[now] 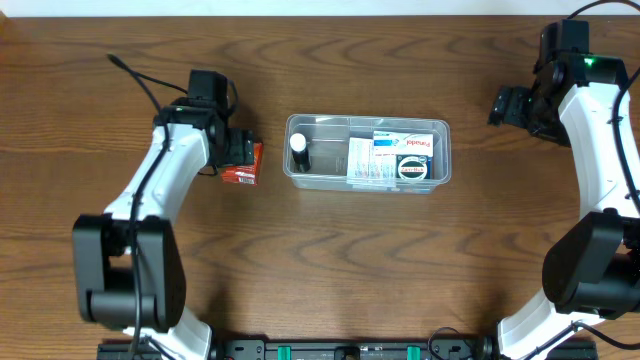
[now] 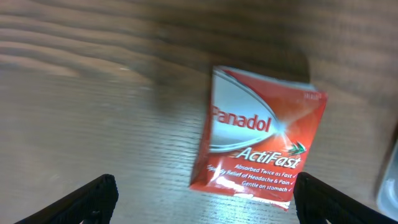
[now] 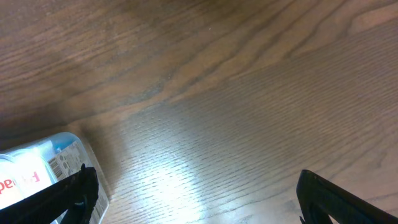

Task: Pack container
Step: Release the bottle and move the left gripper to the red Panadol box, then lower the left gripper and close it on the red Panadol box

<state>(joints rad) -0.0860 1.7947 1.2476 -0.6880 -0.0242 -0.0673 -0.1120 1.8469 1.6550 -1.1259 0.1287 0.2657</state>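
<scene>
The container (image 1: pixel 320 119) sits at the middle of the tabletop (image 1: pixel 400 270), and it is already partly filled. A blue-and-white box (image 1: pixel 392 145) lies in its right half with a small dark box bearing a round logo in front of it. A small white-capped bottle (image 1: pixel 298 148) stands at its left end, with bare floor between the two. One item is not yet packed: a red Panadol ActiFast packet (image 2: pixel 261 146) lies flat on the wood just left of the container, near its left wall but not touching it. The left end effector (image 2: pixel 205 183) hangs over that packet with its fingers spread wide. The packet lies ahead of and between them, not gripped, and the wrist view does not show whether the fingers have reached the packet's height. The right end effector (image 3: pixel 196 180) is well off to the right of the container and beyond its far edge. Its fingers are also apart and empty, with only bare wood and one corner of the container below it. As I judge it, packing is well along and the red packet is the only loose item in view. What remains is to close on it, lift it, carry it right over the near wall and release it in the open gap beside the bottle. Catching an edge may be the awkward part.
</scene>
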